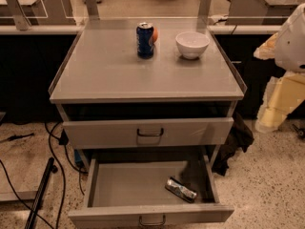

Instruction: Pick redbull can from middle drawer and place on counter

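The redbull can [181,189] lies on its side in the right part of the open middle drawer [119,190], which is pulled out at the bottom of the grey cabinet. The counter [105,70] is the cabinet's flat light-grey top. My arm hangs at the right edge of the view, beside the cabinet. Its cream lower end, the gripper [269,120], is above the height of the upper drawer front. It is well above and to the right of the can and apart from it. Nothing shows in the gripper.
A dark-blue soda can [145,40] with an orange thing behind it and a white bowl [192,44] stand at the back of the counter. The upper drawer front [150,132] is shut. Cables and a dark bar lie on the floor at left. A dark bag sits by the cabinet's right side.
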`<action>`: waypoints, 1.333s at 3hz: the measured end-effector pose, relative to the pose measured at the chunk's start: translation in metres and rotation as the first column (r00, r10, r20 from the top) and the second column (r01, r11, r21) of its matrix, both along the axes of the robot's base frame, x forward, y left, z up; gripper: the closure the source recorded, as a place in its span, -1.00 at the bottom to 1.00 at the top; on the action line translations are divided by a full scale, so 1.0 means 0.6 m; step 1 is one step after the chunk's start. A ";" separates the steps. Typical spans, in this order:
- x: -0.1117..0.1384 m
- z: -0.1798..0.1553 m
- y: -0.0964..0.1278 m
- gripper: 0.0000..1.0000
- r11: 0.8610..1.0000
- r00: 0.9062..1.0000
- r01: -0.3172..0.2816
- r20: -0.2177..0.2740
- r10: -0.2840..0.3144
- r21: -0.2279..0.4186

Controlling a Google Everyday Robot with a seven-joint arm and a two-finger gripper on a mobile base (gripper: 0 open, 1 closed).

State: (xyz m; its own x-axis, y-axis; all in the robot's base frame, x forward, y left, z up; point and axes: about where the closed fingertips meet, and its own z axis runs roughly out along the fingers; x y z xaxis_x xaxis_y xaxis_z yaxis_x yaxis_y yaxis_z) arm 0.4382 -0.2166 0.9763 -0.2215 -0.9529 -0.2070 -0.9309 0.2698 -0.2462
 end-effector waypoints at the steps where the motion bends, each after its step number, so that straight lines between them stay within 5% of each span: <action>1: 0.006 -0.022 0.006 -0.27 0.999 1.000 0.024 0.007 -0.024 0.022; 2: 0.013 -0.078 0.025 0.20 0.996 0.998 0.067 0.003 -0.067 0.066; 4: 0.025 -0.275 0.079 1.00 0.980 0.991 0.130 0.003 -0.132 0.152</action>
State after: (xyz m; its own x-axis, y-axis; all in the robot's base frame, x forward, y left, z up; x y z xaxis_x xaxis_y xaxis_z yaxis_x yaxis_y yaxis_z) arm 0.4530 -0.1693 0.8110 -0.3385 -0.8733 -0.3504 -0.8822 0.4241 -0.2048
